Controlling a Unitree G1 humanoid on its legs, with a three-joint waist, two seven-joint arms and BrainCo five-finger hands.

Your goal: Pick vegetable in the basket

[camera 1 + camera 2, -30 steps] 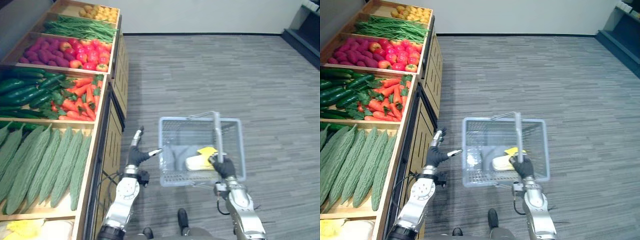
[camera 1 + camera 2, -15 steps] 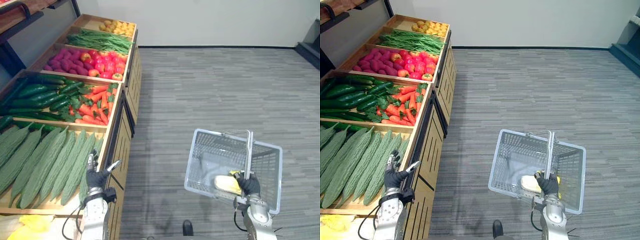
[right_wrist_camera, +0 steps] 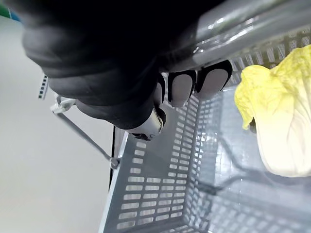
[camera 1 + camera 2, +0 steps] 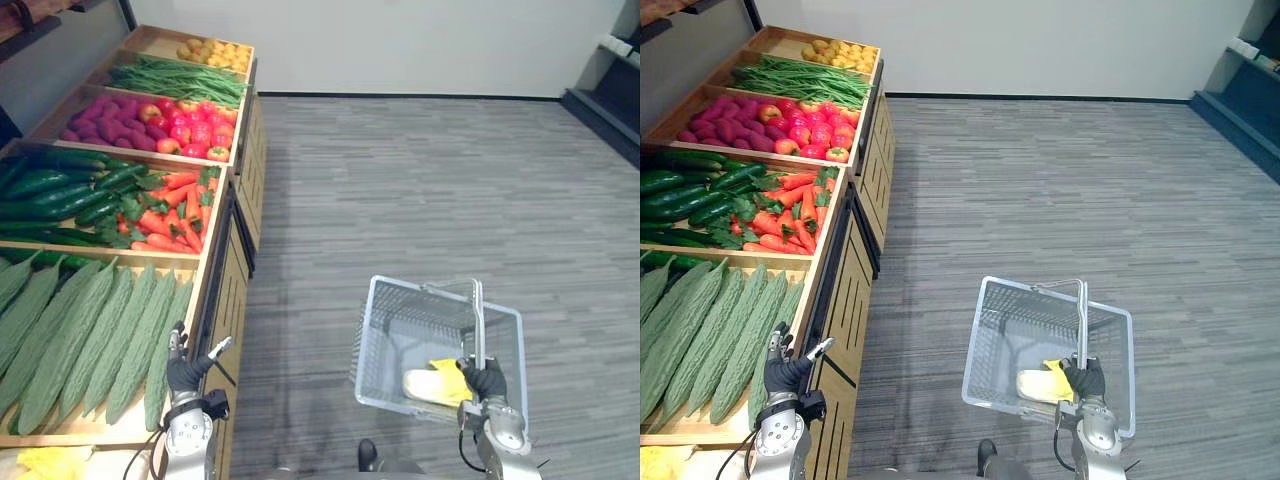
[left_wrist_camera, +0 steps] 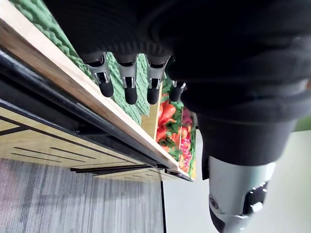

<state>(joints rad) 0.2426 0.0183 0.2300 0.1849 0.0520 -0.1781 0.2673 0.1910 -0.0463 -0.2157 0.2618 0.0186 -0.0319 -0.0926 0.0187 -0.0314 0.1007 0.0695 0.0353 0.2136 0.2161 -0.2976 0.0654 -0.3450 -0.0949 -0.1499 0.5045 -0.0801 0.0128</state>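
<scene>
A grey plastic basket (image 4: 364, 340) hangs over the floor to the right of the vegetable stall. My right hand (image 4: 487, 381) is shut on its upright handle (image 4: 477, 322); the right wrist view shows the fingers (image 3: 183, 87) curled under the bar (image 3: 243, 28). A pale yellow cabbage (image 4: 430, 384) lies in the basket, also seen close up as the cabbage (image 3: 282, 126). My left hand (image 4: 185, 372) hovers open at the stall's front edge, beside the long green bitter gourds (image 4: 100, 330), its fingers (image 5: 127, 83) straight and holding nothing.
The wooden stall (image 4: 225, 300) runs along the left, with carrots (image 4: 170, 205), cucumbers (image 4: 60, 190), red produce (image 4: 150, 120), green beans (image 4: 170, 80) and yellow produce (image 4: 212, 50) in bins. More cabbage (image 4: 40, 462) lies nearest me. Grey floor (image 4: 420, 180) stretches to the right.
The view has shifted. My left hand has gone from beside the basket to the stall's front edge by the bitter gourds. The right hand keeps its hold on the basket handle.
</scene>
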